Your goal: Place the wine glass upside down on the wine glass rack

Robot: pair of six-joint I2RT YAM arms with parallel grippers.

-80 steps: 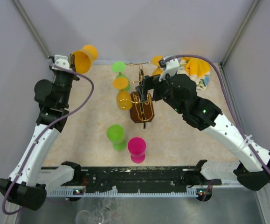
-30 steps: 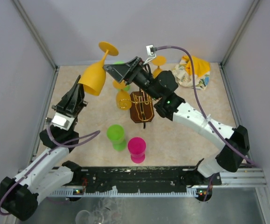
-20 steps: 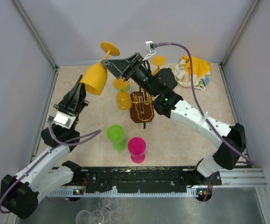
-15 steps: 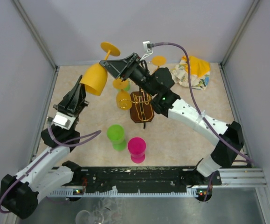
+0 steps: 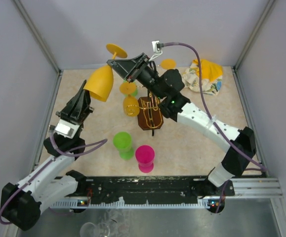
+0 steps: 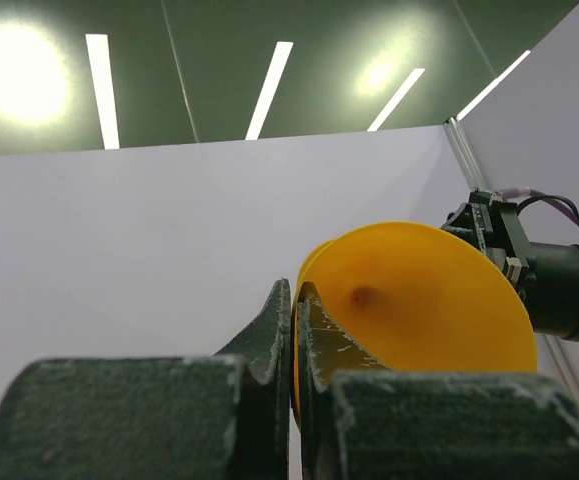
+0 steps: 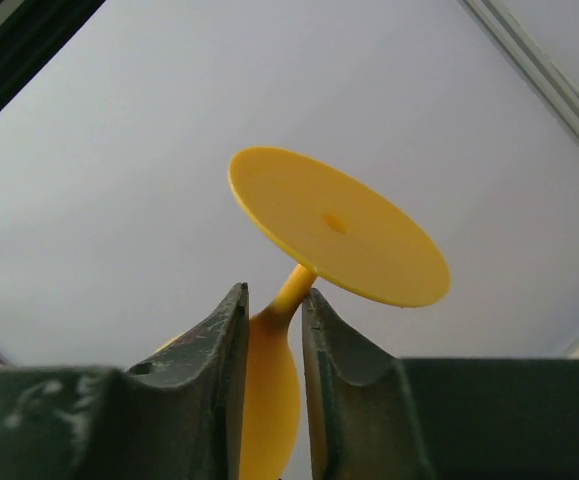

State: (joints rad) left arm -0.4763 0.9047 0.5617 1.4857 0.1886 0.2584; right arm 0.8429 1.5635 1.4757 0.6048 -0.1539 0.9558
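Observation:
A yellow wine glass [image 5: 99, 83] hangs upside down in the air at the back left, foot uppermost and tilted. My left gripper [image 5: 86, 90] is shut on its rim from below; in the left wrist view the fingers [image 6: 275, 325] pinch the rim of the wine glass [image 6: 429, 300] at the left gripper [image 6: 297, 300]. My right gripper [image 5: 112, 66] reaches in from the right. In the right wrist view the right gripper [image 7: 274, 300] is closing on the neck of the wine glass [image 7: 334, 225], just under its foot. The wine glass rack [image 5: 150, 117] stands mid-table, below the right arm.
One more yellow glass hangs on the rack, and a further yellow foot [image 5: 168, 63] shows behind it. A green glass [image 5: 123, 143] and a pink glass [image 5: 144, 157] stand on the table in front. A crumpled yellow-and-white cloth [image 5: 204, 74] lies at the back right.
The right gripper has moved left onto the glass's neck and its jaws have narrowed round it. The left arm has turned and brought the glass right and toward the front.

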